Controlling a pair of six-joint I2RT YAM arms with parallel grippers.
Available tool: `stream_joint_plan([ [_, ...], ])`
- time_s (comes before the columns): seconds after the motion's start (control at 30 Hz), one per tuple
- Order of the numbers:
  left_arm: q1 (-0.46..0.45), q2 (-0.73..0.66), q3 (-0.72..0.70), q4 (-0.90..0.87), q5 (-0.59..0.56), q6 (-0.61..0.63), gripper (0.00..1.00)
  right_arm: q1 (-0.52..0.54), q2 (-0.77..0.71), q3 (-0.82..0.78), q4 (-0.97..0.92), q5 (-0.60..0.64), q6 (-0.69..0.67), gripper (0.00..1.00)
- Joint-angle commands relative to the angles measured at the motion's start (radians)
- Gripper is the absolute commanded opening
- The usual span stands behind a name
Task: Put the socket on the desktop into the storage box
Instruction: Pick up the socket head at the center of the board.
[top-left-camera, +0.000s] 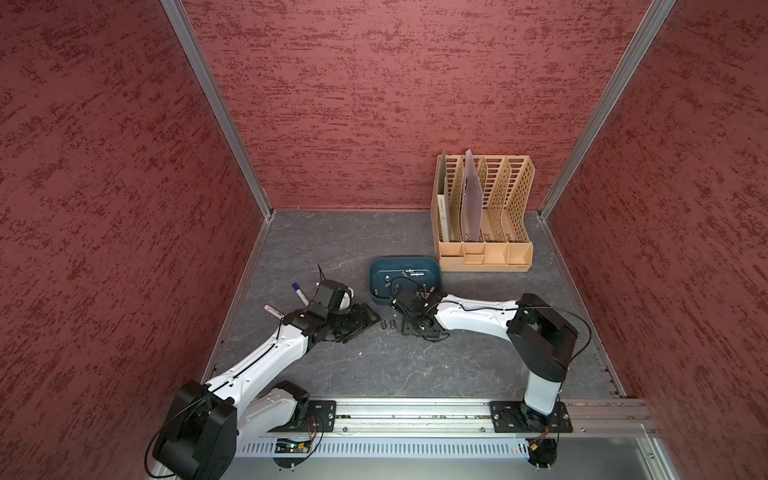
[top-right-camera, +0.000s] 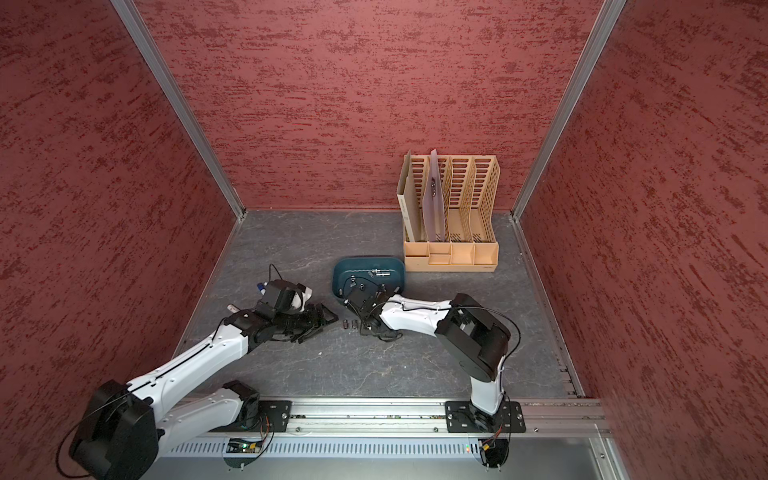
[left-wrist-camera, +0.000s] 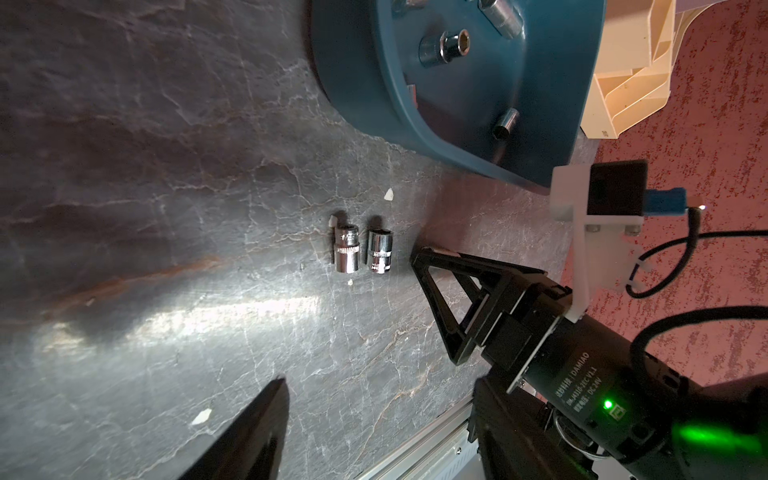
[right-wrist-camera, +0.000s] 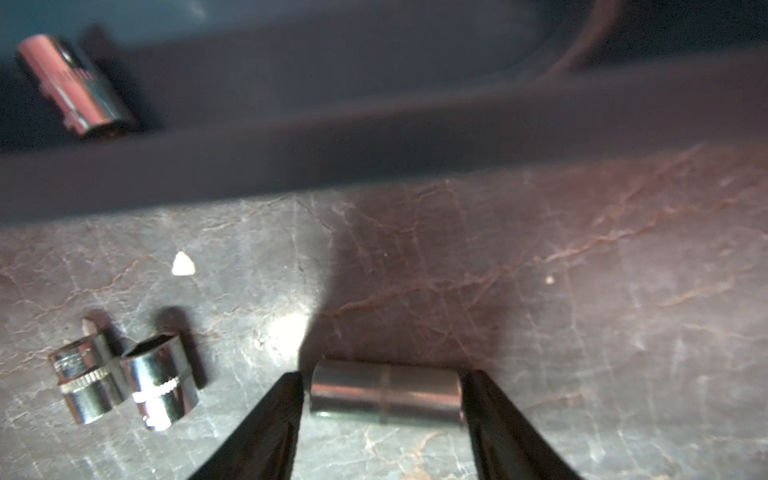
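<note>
A chrome socket lies on its side on the dark veined desktop. My right gripper is closing on it end to end, low over the desktop just in front of the dark teal storage box, whose wall fills the right wrist view. Two shorter sockets lie side by side close by, also seen in a top view. My left gripper is open and empty, a little to their left. Several sockets lie inside the box.
A tall tan perforated file rack stands behind the box at the back right. Two marker pens lie by the left arm. An aluminium rail runs along the front edge. Red walls enclose three sides.
</note>
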Motion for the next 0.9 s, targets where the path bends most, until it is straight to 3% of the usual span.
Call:
stream_joint_plan([
  [0.0, 0.006, -0.017, -0.015, 0.016, -0.006, -0.007, 0.73, 0.005, -0.004, -0.032, 0.018, -0.014, 0.014, 0.59],
  [0.2, 0.008, -0.029, -0.021, 0.012, -0.008, -0.008, 0.73, 0.005, -0.019, -0.027, 0.001, 0.01, -0.008, 0.54],
  [0.87, 0.028, 0.007, 0.024, 0.044, -0.001, -0.009, 0.74, 0.004, -0.205, 0.036, -0.084, 0.071, -0.096, 0.55],
])
